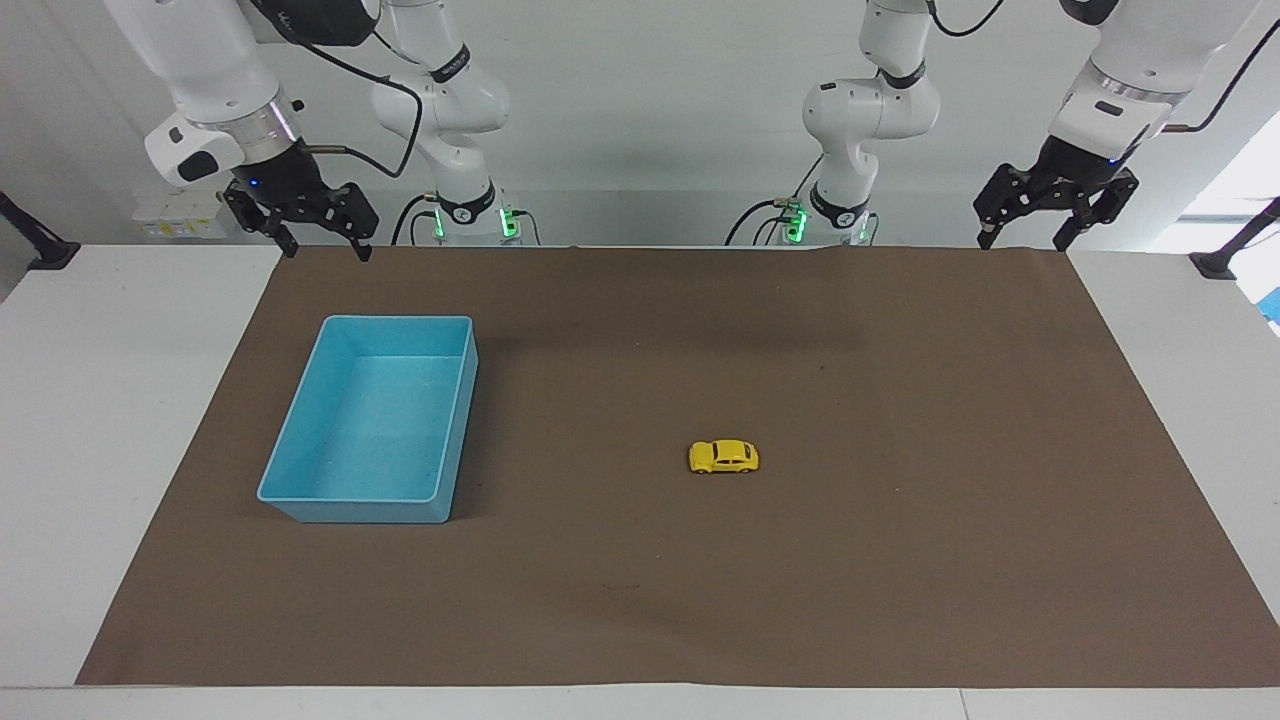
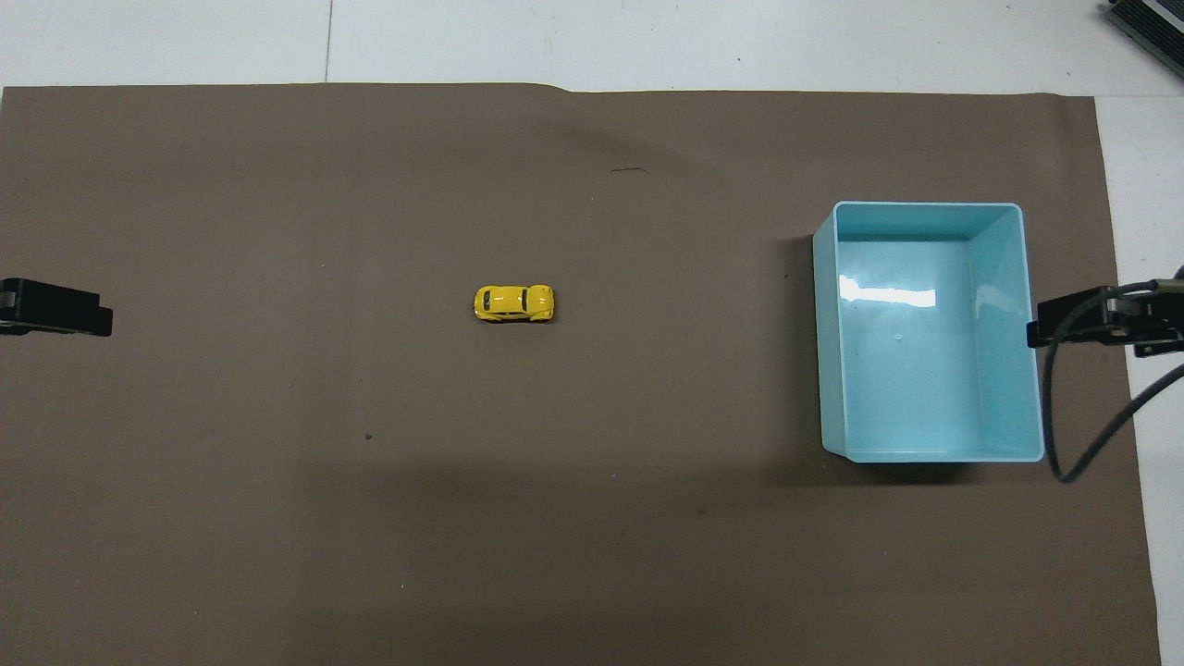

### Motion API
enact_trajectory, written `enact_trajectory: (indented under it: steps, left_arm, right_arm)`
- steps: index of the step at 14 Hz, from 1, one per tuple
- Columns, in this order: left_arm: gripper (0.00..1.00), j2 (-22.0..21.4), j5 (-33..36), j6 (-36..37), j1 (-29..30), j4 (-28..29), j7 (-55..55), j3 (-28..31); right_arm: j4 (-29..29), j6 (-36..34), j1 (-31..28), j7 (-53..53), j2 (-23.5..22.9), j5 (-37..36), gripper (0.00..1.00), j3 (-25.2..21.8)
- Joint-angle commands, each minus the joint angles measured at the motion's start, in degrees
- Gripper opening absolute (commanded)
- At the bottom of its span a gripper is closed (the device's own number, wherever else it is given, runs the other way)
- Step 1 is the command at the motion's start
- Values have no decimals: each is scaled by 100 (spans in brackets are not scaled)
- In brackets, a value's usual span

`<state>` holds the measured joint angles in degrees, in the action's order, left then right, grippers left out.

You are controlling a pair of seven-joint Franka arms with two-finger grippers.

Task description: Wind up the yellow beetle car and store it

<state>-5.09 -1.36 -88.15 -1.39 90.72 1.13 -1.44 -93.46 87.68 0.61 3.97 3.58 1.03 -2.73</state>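
A white surface (image 1: 90,450) stands before a pale wall, and a wide brown sheet (image 1: 900,560) covers most of it. On the sheet, near its middle, sits the yellow car (image 1: 723,457) on its wheels, its length lying along the surface from one arm's end toward the other. Nothing touches it.

Toward the right arm's end of the surface stands a light-blue bin (image 1: 445,420), open at the top, with nothing showing inside it. The car is well apart from the bin, and lies about level with the part of the bin farthest from the robots.

The right tool (image 1: 325,252) hangs in the air about midway between the front and back edges of the sheet, at the right arm's end. Its fingers point down, stand spread apart, and hold nothing. The left tool (image 1: 1030,240) hangs likewise about midway between the same edges at the left arm's end, its fingers also apart and with nothing between them. Both arms wait, well apart from the car.

In the overhead view only the dark tips of the tools show at the sides of the picture.
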Motion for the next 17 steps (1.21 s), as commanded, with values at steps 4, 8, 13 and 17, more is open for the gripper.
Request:
enact_trajectory:
  steps: [4,8,13,17]
  left_arm:
    - [100,0,30,52,60,-37,-61,-41]
    - [100,0,30,70,16,-37,-69,-41]
    - [100,0,30,79,-19,-28,-70,-58]
    - [100,0,13,79,-28,-28,-87,-85]
  right_arm:
    - [91,-58,27,51,-50,72,100,-35]
    - [91,-58,27,51,-41,72,100,-35]
    - [91,-49,27,51,-41,72,100,-35]
    - [91,-58,27,51,-41,72,100,-44]
